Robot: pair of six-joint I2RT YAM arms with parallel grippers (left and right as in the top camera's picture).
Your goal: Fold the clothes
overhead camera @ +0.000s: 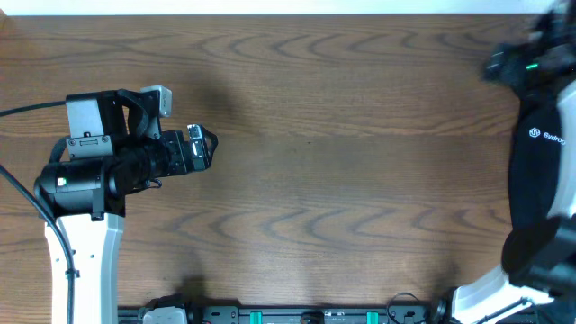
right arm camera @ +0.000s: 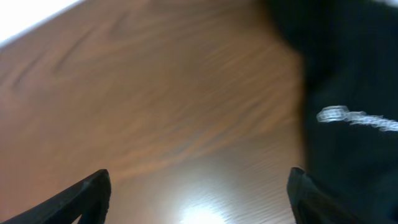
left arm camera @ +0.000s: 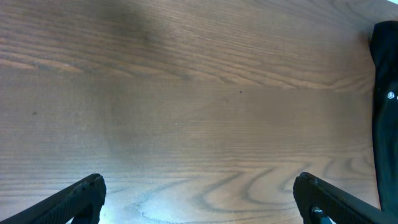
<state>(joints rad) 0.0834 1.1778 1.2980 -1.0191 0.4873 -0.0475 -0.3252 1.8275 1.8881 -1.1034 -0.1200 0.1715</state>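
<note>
The clothes are a black shirt (overhead camera: 543, 171) bunched at the table's right edge, with a small white round logo and lettering (overhead camera: 551, 136). It also shows at the right edge of the left wrist view (left arm camera: 386, 124) and at the upper right of the right wrist view (right arm camera: 348, 74). My left gripper (overhead camera: 205, 144) hovers at the left of the table, far from the shirt, open and empty (left arm camera: 199, 202). My right gripper (right arm camera: 199, 199) is open over bare wood. Its right finger (right arm camera: 311, 199) sits beside the shirt's edge. Overhead, the right arm is a blur (overhead camera: 529, 61).
The wooden table (overhead camera: 342, 162) is bare between the two arms. Its far edge runs along the top of the overhead view. A rail with connectors (overhead camera: 297, 315) lines the near edge. The left arm's cable (overhead camera: 36, 108) trails off to the left.
</note>
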